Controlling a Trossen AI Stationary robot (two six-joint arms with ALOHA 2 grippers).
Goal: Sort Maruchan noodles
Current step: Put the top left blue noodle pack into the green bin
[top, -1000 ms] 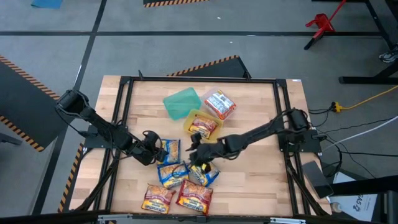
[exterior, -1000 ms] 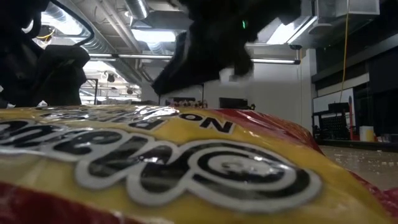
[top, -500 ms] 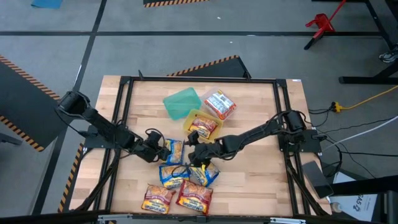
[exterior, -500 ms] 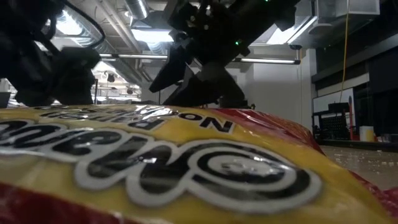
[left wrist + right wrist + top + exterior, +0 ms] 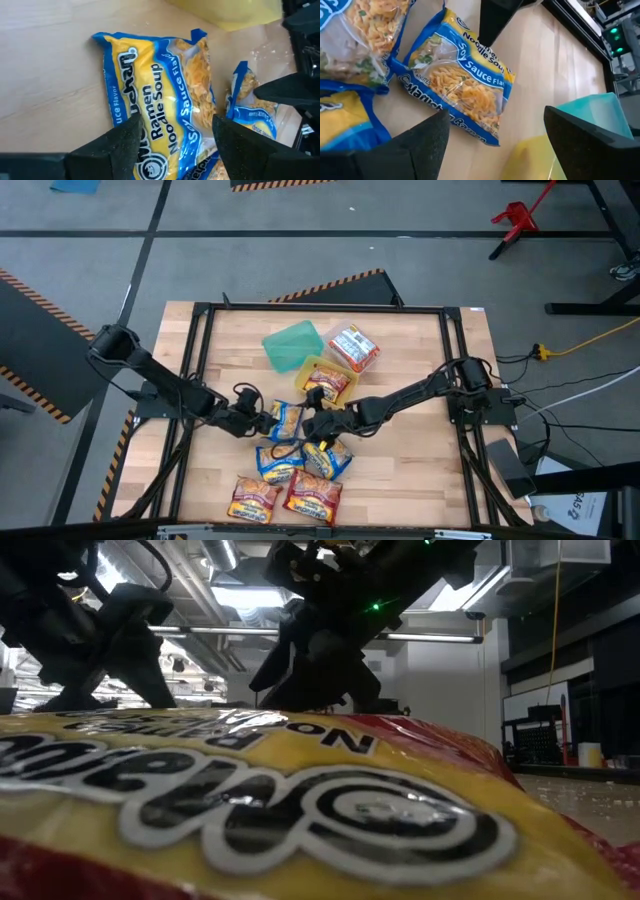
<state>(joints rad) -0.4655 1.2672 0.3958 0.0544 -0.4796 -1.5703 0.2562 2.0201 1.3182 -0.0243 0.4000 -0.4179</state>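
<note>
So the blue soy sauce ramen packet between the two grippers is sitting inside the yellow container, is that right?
Not quite. The blue soy sauce packet does lie between the left gripper and the right gripper, but on the bare wooden table, beside the yellow container, not in it. The high view shows this.

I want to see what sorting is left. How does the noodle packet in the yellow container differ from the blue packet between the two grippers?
The orange-red packet lies inside the yellow container; the blue soy sauce packet lies on the bare table. The orange-red packet has the right gripper near it; the blue one sits between the open left gripper and open right gripper, held by neither. Both are flat crinkly Maruchan packets.
</note>
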